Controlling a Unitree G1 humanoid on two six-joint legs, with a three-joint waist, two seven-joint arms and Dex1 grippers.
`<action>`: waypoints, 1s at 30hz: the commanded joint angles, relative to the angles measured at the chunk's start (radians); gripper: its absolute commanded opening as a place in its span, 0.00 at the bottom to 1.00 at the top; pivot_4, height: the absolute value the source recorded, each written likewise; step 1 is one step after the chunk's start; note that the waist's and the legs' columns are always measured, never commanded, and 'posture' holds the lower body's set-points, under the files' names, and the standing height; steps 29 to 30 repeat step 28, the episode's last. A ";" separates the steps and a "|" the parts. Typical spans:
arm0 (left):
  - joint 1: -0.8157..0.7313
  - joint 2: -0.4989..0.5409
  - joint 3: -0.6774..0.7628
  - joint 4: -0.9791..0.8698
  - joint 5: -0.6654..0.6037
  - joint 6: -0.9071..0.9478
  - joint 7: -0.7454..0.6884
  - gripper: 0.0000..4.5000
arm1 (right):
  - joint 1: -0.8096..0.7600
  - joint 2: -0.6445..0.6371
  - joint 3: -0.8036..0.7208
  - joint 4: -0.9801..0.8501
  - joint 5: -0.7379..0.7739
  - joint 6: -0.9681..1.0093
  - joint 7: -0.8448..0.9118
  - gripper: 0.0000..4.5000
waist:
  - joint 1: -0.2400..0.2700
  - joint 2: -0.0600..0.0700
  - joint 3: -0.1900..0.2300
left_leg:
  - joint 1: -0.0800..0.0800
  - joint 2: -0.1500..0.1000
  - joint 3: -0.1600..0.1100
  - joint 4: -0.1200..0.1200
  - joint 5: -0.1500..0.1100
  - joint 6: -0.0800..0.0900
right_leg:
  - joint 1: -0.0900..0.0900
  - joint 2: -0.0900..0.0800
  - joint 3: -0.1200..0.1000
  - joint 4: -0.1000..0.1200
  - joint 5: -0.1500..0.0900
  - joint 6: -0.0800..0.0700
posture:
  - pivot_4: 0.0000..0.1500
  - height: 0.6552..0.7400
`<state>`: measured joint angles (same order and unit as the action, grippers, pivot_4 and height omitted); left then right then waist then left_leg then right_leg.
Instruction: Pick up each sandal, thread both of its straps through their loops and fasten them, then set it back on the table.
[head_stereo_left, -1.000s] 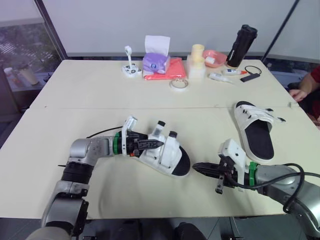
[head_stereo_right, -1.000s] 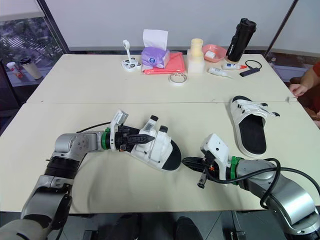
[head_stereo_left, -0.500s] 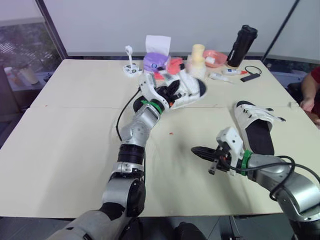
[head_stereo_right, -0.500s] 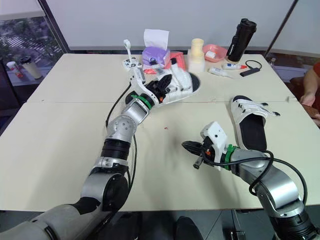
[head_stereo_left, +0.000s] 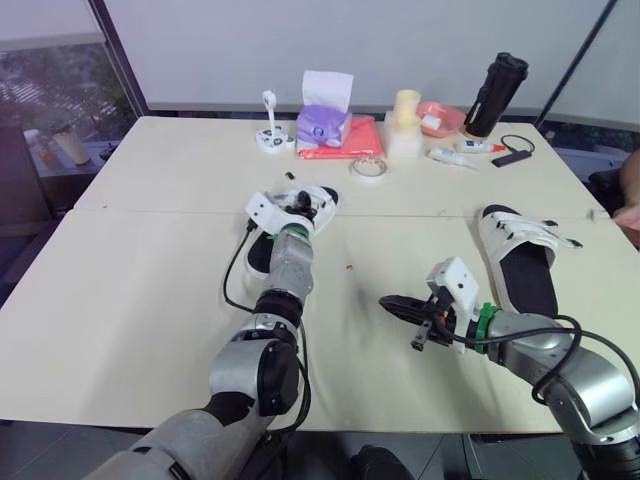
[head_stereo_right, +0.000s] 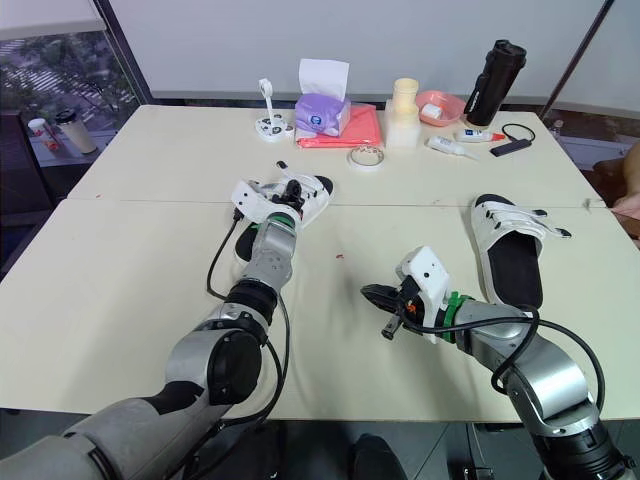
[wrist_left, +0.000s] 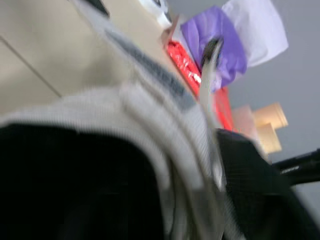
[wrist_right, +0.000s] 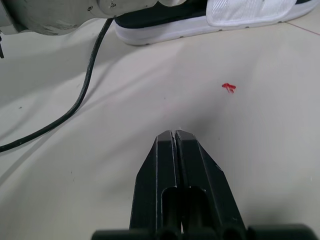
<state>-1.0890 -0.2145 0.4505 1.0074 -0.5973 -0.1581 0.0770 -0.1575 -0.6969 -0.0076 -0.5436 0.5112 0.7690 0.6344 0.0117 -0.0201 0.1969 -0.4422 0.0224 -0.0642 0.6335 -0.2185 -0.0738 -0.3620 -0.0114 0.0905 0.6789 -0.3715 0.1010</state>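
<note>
One white sandal (head_stereo_left: 322, 196) with a black insole lies on the table near its middle seam, partly under my left forearm. My left gripper (head_stereo_left: 297, 203) is at the sandal's straps, and the left wrist view shows a blurred white strap (wrist_left: 165, 130) up close. In the right wrist view the same sandal (wrist_right: 165, 27) rests sole down. The second white sandal (head_stereo_left: 520, 260) lies flat at the right with its straps across it. My right gripper (head_stereo_left: 386, 302) is shut and empty, low over the table between the two sandals.
Along the far edge stand a purple tissue box (head_stereo_left: 322, 125), a red cloth (head_stereo_left: 350, 140), a tape roll (head_stereo_left: 368, 169), cream cups (head_stereo_left: 405, 125), a pink bowl (head_stereo_left: 440, 115) and a black bottle (head_stereo_left: 497, 95). A person's hand (head_stereo_left: 630, 215) shows at the right edge. A black cable (head_stereo_left: 232, 280) loops beside my left arm.
My left arm carried the sandal from the near table up toward the far items, then down onto the middle of the table. The right gripper barely moved.
</note>
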 joint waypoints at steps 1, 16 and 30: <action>0.015 -0.088 -0.021 -0.052 0.004 0.007 0.003 0.95 | -0.003 -0.002 -0.004 -0.014 -0.012 -0.012 -0.003 0.00 | 0.000 0.000 0.000 | 0.000 0.000 0.000 0.000 0.000 0.000 | 0.000 0.000 0.000 0.001 0.000 0.000 | 1.00 1.00; 0.456 0.493 -0.484 -1.182 -0.077 1.100 -0.251 0.98 | -0.006 -0.007 -0.109 0.090 0.076 -0.008 0.093 0.00 | -0.028 0.002 -0.001 | 0.003 0.002 -0.002 -0.001 0.008 -0.007 | -0.001 0.001 0.001 0.009 0.000 0.000 | 1.00 1.00; 0.765 0.999 -0.446 -1.502 -0.065 1.026 -0.699 0.98 | -0.048 -0.076 -0.139 0.256 0.062 -0.063 0.214 0.00 | -0.028 0.002 -0.001 | 0.010 0.004 0.000 -0.004 0.008 -0.003 | 0.005 0.000 0.002 0.008 0.000 -0.001 | 1.00 1.00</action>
